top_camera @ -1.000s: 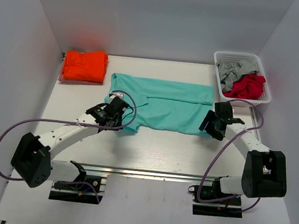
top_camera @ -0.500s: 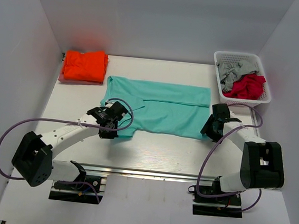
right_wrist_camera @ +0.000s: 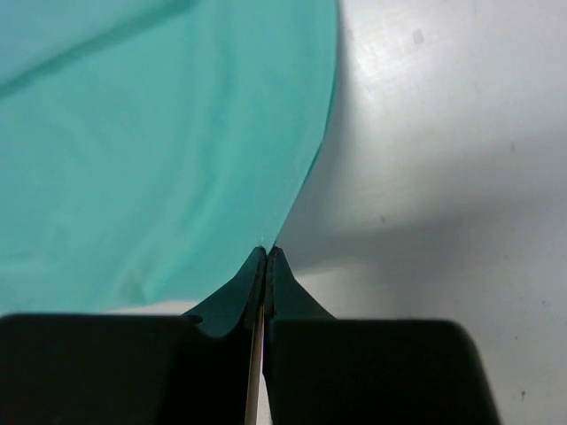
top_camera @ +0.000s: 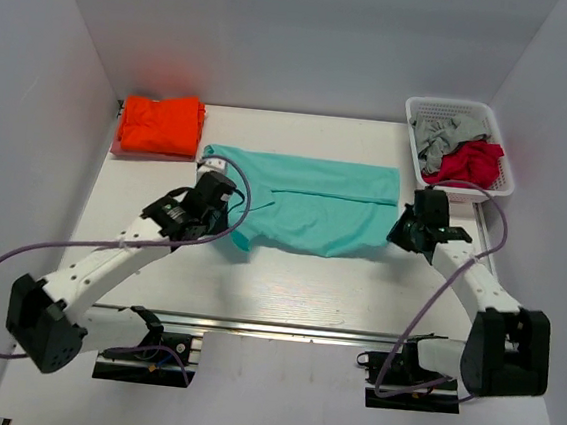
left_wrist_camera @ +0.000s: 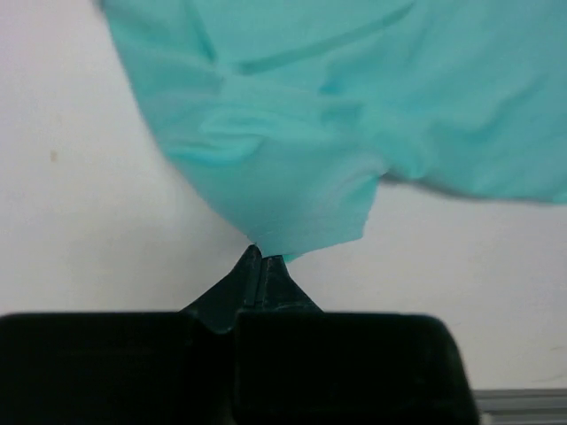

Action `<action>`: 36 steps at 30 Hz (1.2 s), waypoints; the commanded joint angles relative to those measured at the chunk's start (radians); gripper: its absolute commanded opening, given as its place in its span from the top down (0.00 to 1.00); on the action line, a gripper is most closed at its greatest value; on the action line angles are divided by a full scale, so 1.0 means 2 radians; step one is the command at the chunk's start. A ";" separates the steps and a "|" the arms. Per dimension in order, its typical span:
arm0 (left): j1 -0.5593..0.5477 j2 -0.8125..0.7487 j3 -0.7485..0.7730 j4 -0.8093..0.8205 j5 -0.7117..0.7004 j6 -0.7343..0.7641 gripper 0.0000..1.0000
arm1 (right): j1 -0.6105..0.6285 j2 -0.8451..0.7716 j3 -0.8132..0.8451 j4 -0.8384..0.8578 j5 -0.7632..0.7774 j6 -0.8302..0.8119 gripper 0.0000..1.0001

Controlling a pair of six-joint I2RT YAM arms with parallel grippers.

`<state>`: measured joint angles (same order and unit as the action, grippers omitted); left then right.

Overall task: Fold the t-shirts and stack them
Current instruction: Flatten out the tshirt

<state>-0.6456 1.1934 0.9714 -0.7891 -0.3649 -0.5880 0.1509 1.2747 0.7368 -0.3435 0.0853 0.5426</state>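
A mint-teal t-shirt [top_camera: 310, 200] lies spread across the middle of the table. Its near-left corner is bunched and raised off the surface. My left gripper [top_camera: 225, 211] is shut on that corner, and the left wrist view shows the cloth [left_wrist_camera: 292, 142] hanging from the closed tips [left_wrist_camera: 261, 257]. My right gripper [top_camera: 406, 230] is shut on the shirt's near-right edge. In the right wrist view the teal hem [right_wrist_camera: 159, 150] runs into the closed tips [right_wrist_camera: 266, 251] with a shadow under it. An orange t-shirt [top_camera: 159, 124] lies folded at the far left corner.
A white basket [top_camera: 454, 106] at the far right holds grey and red clothes. Grey walls close in on the left, right and back of the table. Purple cables loop beside both arms.
My right gripper has shut on the shirt's right edge. Both arms have moved toward the far side, and the shirt's near edge has come up and back with them.
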 commanded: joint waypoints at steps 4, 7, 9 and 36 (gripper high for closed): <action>-0.002 -0.090 0.071 0.154 -0.048 0.108 1.00 | 0.001 -0.098 0.102 0.049 0.022 -0.035 1.00; -0.002 -0.100 0.115 0.172 -0.095 0.137 1.00 | 0.000 -0.117 0.142 0.051 0.055 -0.044 1.00; -0.002 -0.105 0.151 0.186 -0.110 0.153 1.00 | 0.000 -0.127 0.158 0.051 0.080 -0.057 1.00; 0.007 -0.113 0.531 0.137 0.071 0.332 1.00 | -0.001 -0.277 0.412 0.007 -0.065 -0.129 1.00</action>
<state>-0.6384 0.9760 1.9747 -0.4725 -0.3393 0.0631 0.1520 0.7376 1.4910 -0.3202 0.0154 0.3241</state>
